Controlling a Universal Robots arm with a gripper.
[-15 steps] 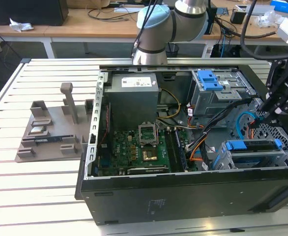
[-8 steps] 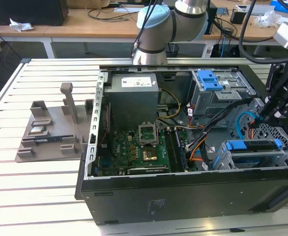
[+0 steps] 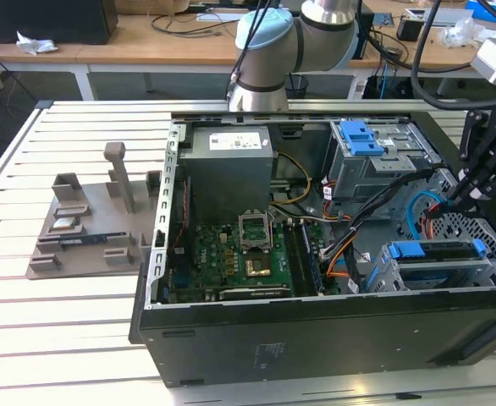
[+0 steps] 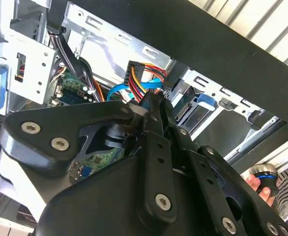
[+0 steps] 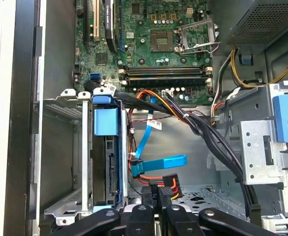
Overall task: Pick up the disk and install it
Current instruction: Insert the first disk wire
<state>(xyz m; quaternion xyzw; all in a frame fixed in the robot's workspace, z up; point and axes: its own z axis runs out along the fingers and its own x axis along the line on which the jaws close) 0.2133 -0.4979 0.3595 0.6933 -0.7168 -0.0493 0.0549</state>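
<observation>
Close to the wrist cameras we see the gripper (image 5: 158, 209) with its jaws pinched narrow on the black power plug (image 5: 164, 186) with coloured wires, low inside the open computer case (image 3: 316, 326), apparently so the plug can reach the drive. Just beside it, the disk (image 5: 107, 162) sits on edge in the lower drive cage (image 5: 60, 157), blue rails showing, so we judge it already slid in. Farther off lie the motherboard (image 5: 149, 44) and, beyond, the grey power supply (image 3: 229, 165).
</observation>
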